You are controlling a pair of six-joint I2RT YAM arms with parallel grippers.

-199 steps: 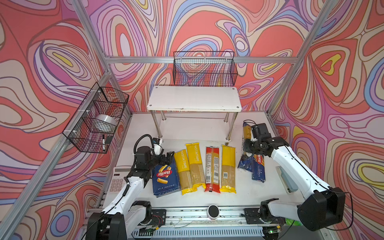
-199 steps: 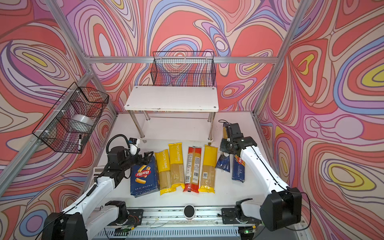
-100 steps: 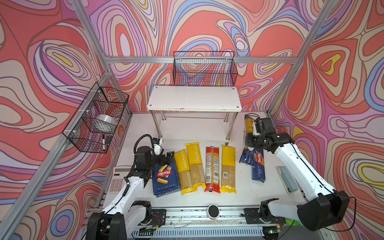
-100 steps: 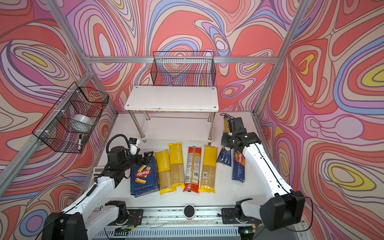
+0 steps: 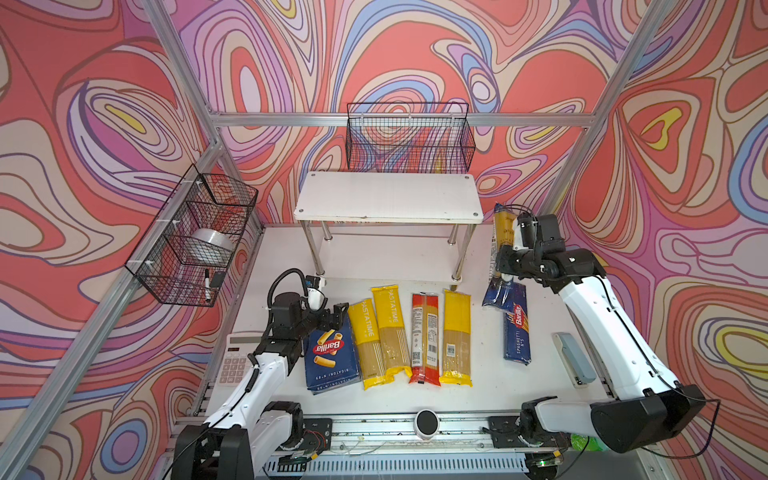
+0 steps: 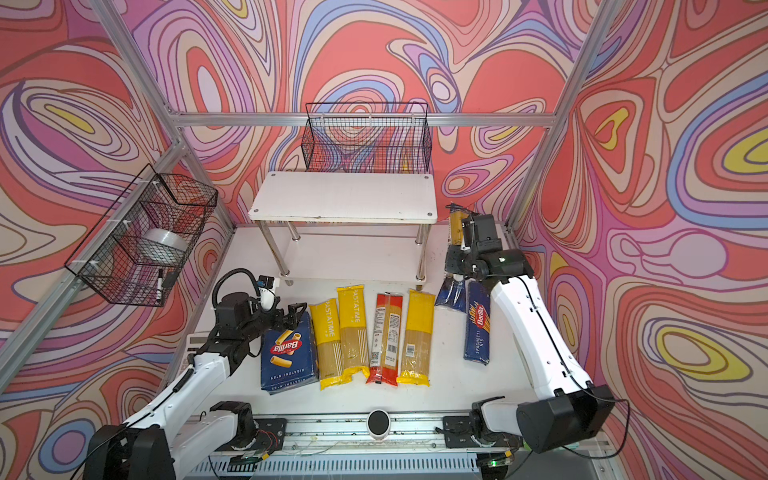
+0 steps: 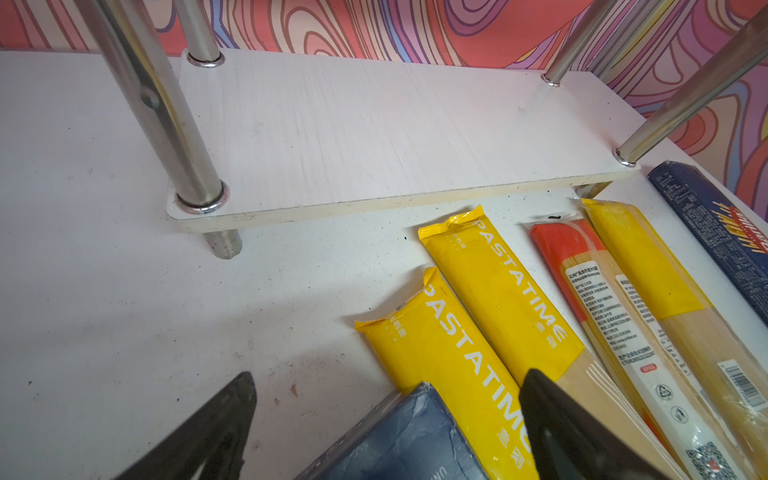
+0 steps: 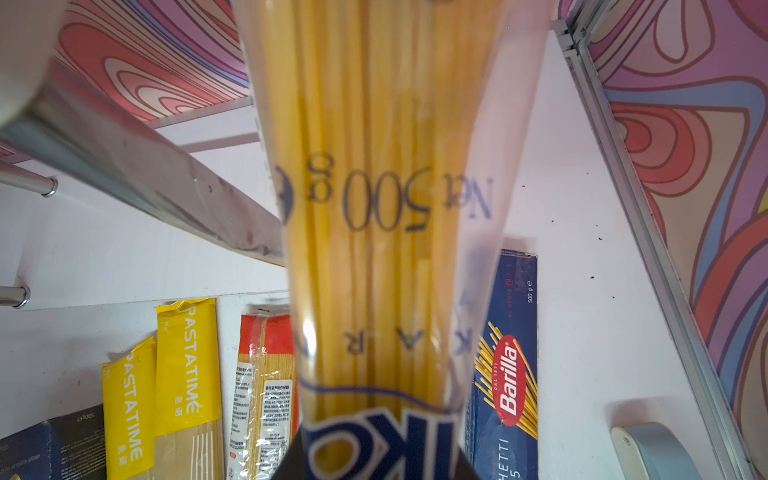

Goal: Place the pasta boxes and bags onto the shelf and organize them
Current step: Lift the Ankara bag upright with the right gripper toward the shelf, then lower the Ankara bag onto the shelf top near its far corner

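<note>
Bench point(image 5: 540, 395) is carrying everything but one bag. The shelf point(image 5: 388, 197) is standing at the back centre, and both its boards are showing bare, the lower one seen in the left wrist view point(image 7: 374, 133).

The rigatoni box point(image 5: 331, 357) is lying flat at front left. The spaghetti box point(image 5: 517, 332) is lying flat on the right, lengthwise front to back.

Between them four bags are lying side by side: yellow bag one point(image 5: 365, 345), yellow bag two point(image 5: 390, 328), the red bag point(image 5: 424, 336) and yellow bag three point(image 5: 456, 336), all just in front of the shelf.

The gold-and-navy bag point(image 5: 502, 224) is hanging near upright just right of the shelf, navy end down over the spaghetti box's far end. Can't tell whether it is touching.

The right end effector point(image 5: 500, 266) is clamping that bag around mid-length.

The left end effector point(image 5: 334, 318) is hovering wide, with fingers point(image 7: 216, 432) straddling the rigatoni box's far corner, gripping nothing.
</note>
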